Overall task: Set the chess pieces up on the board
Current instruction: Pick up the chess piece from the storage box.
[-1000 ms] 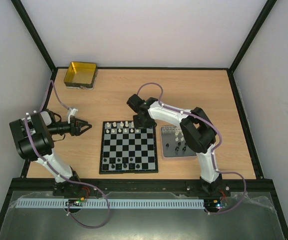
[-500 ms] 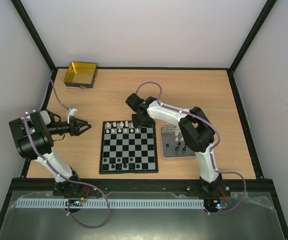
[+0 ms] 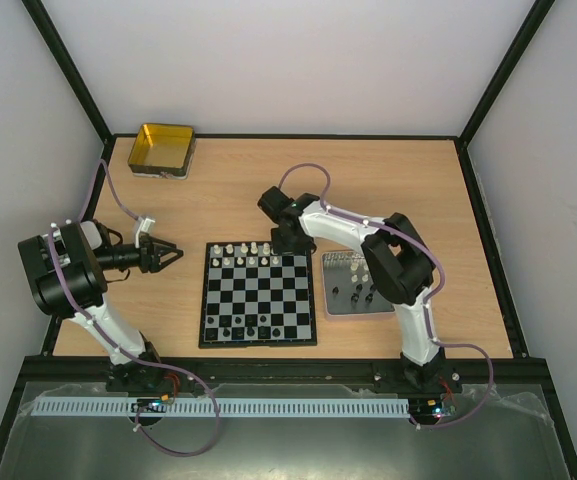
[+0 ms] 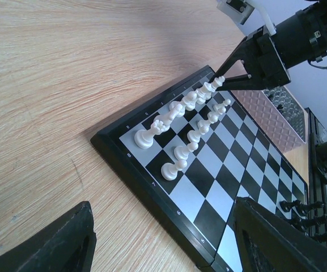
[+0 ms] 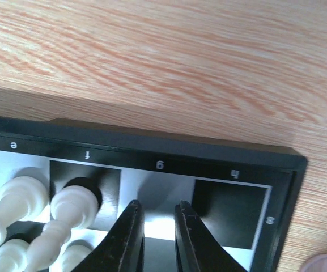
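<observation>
The board (image 3: 268, 290) lies at the table's middle. White chess pieces (image 3: 238, 255) stand on its two far rows and black ones (image 3: 243, 325) on the near rows. My right gripper (image 3: 289, 245) is low over the far right corner. In the right wrist view its fingers (image 5: 158, 207) are nearly together over square g, with only the bright white square showing between them; a white piece (image 5: 72, 201) stands on f beside it. My left gripper (image 3: 171, 254) is open and empty above the wood left of the board (image 4: 231, 170).
A silver-grey tray (image 3: 380, 262) holding several black and white pieces sits right of the board. A gold-yellow tin (image 3: 161, 150) stands at the far left corner. Black frame rails edge the table.
My right gripper has shifted slightly left, then back right, over the board's far right corner. The left arm has not moved.
</observation>
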Robot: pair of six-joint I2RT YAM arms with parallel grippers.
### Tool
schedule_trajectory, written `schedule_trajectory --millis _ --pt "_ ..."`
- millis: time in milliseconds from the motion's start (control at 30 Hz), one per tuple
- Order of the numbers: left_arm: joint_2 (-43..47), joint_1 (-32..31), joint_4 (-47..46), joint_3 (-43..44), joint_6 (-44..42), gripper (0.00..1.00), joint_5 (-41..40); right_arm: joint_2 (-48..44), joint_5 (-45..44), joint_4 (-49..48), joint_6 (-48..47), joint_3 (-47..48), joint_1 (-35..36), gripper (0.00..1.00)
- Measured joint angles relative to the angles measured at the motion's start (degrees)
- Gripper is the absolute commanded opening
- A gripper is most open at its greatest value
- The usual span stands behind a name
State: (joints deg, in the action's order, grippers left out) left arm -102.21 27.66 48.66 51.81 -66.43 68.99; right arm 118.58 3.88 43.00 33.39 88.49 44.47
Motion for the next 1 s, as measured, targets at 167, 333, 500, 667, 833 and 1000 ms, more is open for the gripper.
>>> schedule_trajectory --millis 167,333,500,667,833,1000 --pt "0.0 0.0 0.1 0.0 -0.1 0.68 0.0 -2.1 -1.3 0.3 0.1 -1.0 -1.1 0.23" --pt "0.0 0.0 0.1 0.0 -0.2 0.68 0.0 -6.4 -3.0 1.0 0.0 -1.3 -2.8 0.34" --pt "0.0 0.0 0.0 0.0 0.0 0.68 0.0 -15.0 -4.5 1.8 0.3 -6.0 -5.4 0.39" --pt "0.0 0.0 -1.3 0.0 1.6 0.68 0.0 -24.4 -5.0 1.7 0.9 -15.3 -8.7 0.4" --pt "1.1 -0.7 -5.9 -0.9 5.7 0.68 -0.3 -29.5 -3.7 1.7 1.8 -23.6 -12.2 0.4" --pt "3.3 -1.4 -10.1 -2.7 9.6 0.68 -1.1 -30.2 -1.8 1.0 2.1 -27.1 -13.0 0.46"
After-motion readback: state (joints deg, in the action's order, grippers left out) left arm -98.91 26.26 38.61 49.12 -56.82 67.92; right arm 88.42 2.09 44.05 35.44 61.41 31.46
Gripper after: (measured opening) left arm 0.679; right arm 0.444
